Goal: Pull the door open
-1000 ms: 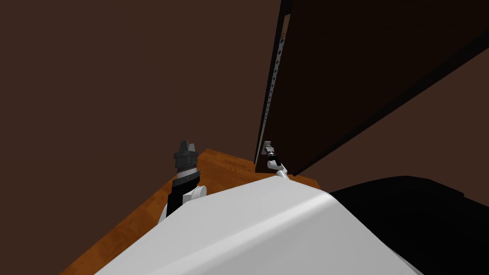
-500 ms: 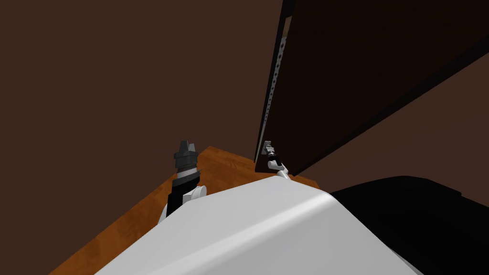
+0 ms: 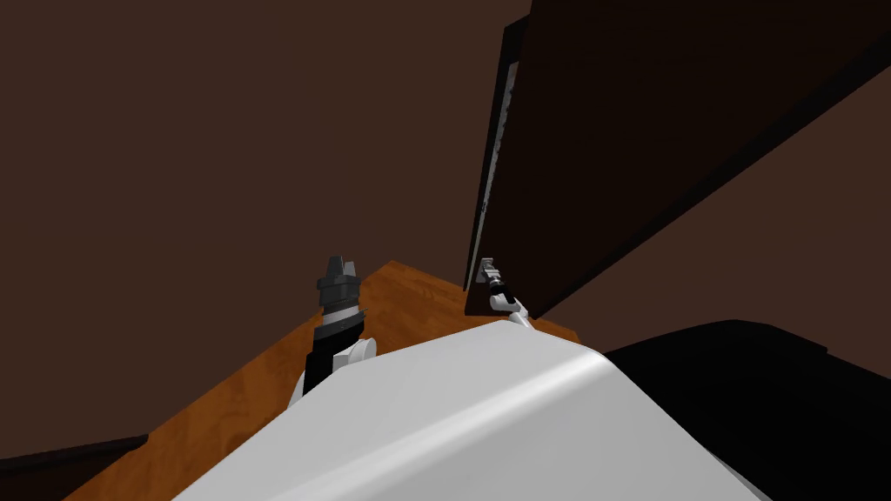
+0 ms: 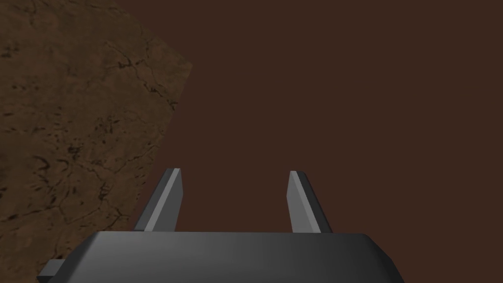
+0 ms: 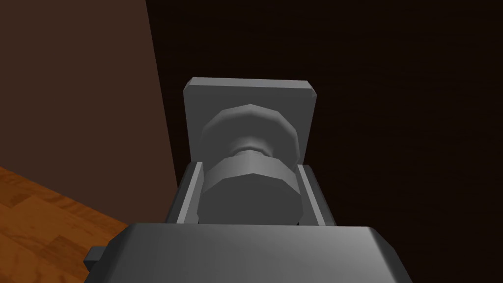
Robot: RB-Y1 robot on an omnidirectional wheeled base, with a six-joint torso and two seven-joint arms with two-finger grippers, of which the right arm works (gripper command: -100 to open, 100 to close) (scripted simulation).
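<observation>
A very dark brown door (image 3: 661, 130) stands ajar on the right of the head view, its edge (image 3: 489, 200) turned towards me. In the right wrist view a grey round knob (image 5: 250, 186) sits on a grey square plate (image 5: 248, 98) on the dark door face (image 5: 393, 123). My right gripper (image 5: 250, 194) is shut on the knob, one finger pressing each side; in the head view it (image 3: 489, 271) sits low at the door's edge. My left gripper (image 3: 338, 268) hangs above the floor to the left, and its wrist view shows it (image 4: 235, 201) open with nothing between the fingers.
A brown wall (image 3: 217, 156) fills the left side beside the door. An orange wood floor (image 3: 261, 383) runs between the wall and me. A black area (image 3: 783, 391) lies at the lower right. A dark strip (image 3: 70, 452) shows at the lower left corner.
The door has swung a little further towards me, its edge looking narrower. More wood floor and a dark strip show at the lower left. The grippers hold the same places in the view.
</observation>
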